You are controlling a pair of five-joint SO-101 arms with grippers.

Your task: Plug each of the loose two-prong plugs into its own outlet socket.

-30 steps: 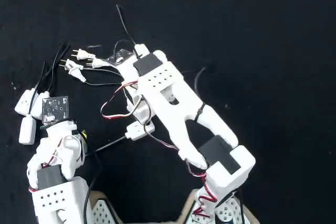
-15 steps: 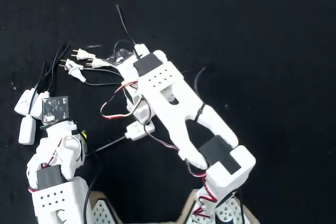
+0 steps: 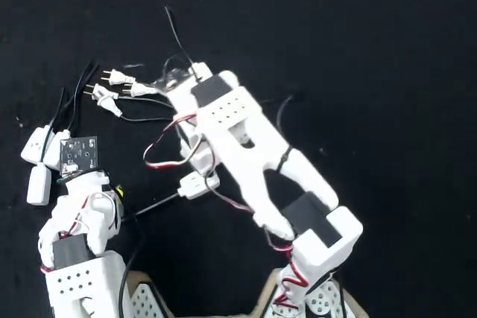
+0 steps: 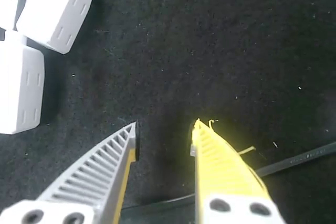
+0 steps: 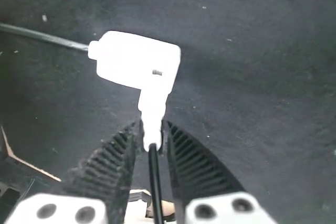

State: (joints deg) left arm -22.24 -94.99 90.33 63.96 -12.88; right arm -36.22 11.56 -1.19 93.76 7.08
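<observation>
- The right gripper (image 5: pixel 153 129) was clenched on a white two-prong plug (image 5: pixel 152 109), which touched a white rectangular outlet socket (image 5: pixel 137 59).
- The left gripper (image 4: pixel 165 129) was released above the black cloth table (image 4: pixel 236 40).
- Loose white plugs (image 3: pixel 104 97) lay at the upper left of the high view.

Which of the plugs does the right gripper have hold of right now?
The white plug, clamped by its narrow stem in the right gripper. The other loose plugs lie ungripped nearby, prongs bare.

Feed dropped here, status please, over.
Left gripper open over table, beside white sockets. Right gripper shut on white plug, butted against socket block. Loose plugs lie nearby, untouched.
</observation>
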